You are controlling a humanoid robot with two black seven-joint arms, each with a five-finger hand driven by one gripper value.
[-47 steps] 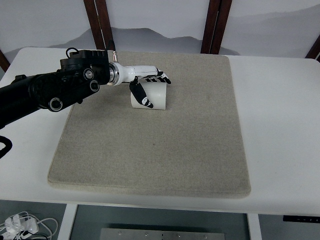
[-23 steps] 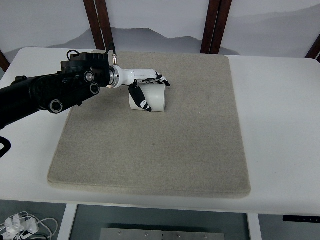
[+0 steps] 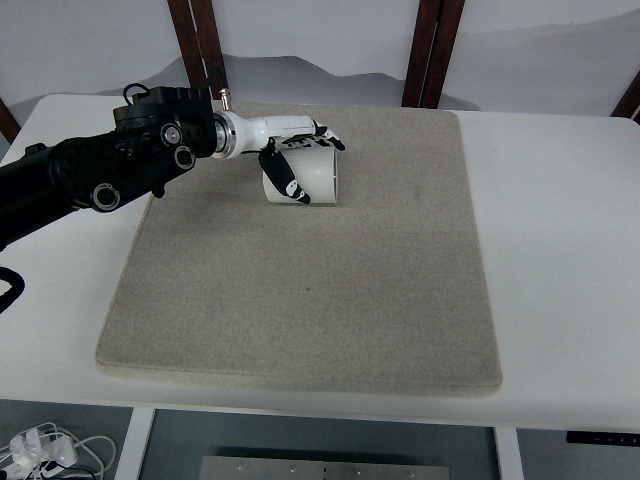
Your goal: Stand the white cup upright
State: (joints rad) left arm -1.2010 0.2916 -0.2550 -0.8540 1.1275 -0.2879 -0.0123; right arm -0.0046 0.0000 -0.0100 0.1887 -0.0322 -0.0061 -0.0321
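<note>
A white cup (image 3: 312,178) is at the far middle part of the grey mat (image 3: 320,280), on its side. My left hand (image 3: 298,160) is shut on it, with the fingers over its top and the thumb (image 3: 281,178) down its near side. The black left arm (image 3: 100,175) comes in from the left edge. The right arm is out of view.
The mat covers most of the white table (image 3: 560,230). Two dark wooden posts (image 3: 430,50) stand behind the table's far edge. Cables lie on the floor at the bottom left (image 3: 40,450).
The left hand has lifted and turned a little, and the cup has risen slightly, still on its side, and shifted slightly farther back.
</note>
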